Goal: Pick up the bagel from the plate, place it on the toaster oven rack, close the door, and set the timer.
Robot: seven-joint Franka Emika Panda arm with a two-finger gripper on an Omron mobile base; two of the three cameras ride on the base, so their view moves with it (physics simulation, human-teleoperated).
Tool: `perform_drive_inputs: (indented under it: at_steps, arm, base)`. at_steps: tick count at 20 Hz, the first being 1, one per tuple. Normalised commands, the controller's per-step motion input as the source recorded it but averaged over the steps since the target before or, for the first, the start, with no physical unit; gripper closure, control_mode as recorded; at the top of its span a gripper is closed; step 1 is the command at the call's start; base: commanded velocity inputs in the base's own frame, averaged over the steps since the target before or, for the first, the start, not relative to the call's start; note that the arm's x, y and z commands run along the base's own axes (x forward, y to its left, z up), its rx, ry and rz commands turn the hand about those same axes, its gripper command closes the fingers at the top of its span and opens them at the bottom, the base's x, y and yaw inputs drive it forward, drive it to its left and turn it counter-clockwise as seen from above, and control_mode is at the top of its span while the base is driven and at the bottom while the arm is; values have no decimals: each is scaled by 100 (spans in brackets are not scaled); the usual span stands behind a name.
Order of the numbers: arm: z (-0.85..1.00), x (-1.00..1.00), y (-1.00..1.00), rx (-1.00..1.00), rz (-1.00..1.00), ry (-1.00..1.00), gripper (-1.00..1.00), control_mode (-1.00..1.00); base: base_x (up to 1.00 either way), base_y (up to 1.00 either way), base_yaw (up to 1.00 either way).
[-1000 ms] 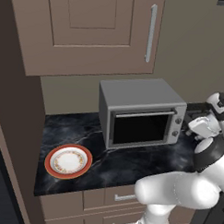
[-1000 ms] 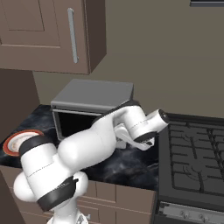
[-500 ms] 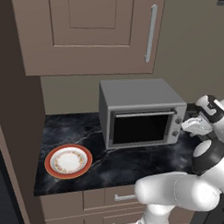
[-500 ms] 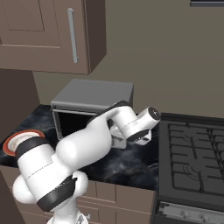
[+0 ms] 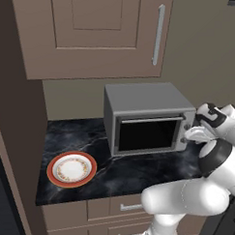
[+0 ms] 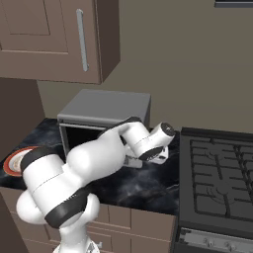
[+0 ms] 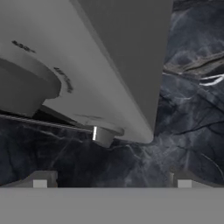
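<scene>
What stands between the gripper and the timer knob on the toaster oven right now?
Nothing visible does. The gripper sits right at the toaster oven's right-hand control panel, with a knob close ahead in the hand view. The door is closed and the plate lies off to the oven's left.

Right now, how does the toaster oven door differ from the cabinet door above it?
The toaster oven door is wide, grey-framed, with a dark glass window; the cabinet door is tall, brown and solid panelled. The oven door's silver bar handle runs horizontally along its top; the cabinet's handle stands vertically. Both are shut.
</scene>
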Motion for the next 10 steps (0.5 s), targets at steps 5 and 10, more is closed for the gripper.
perform_drive_inputs:
  at_steps: [5,10]
  arm:
    - [-20,9,0,-2,0,-2,-100,-100]
    - [-3,21,2,-1,-1,-3,-100,-100]
  base:
    - [0,0,0]
    - [0,0,0]
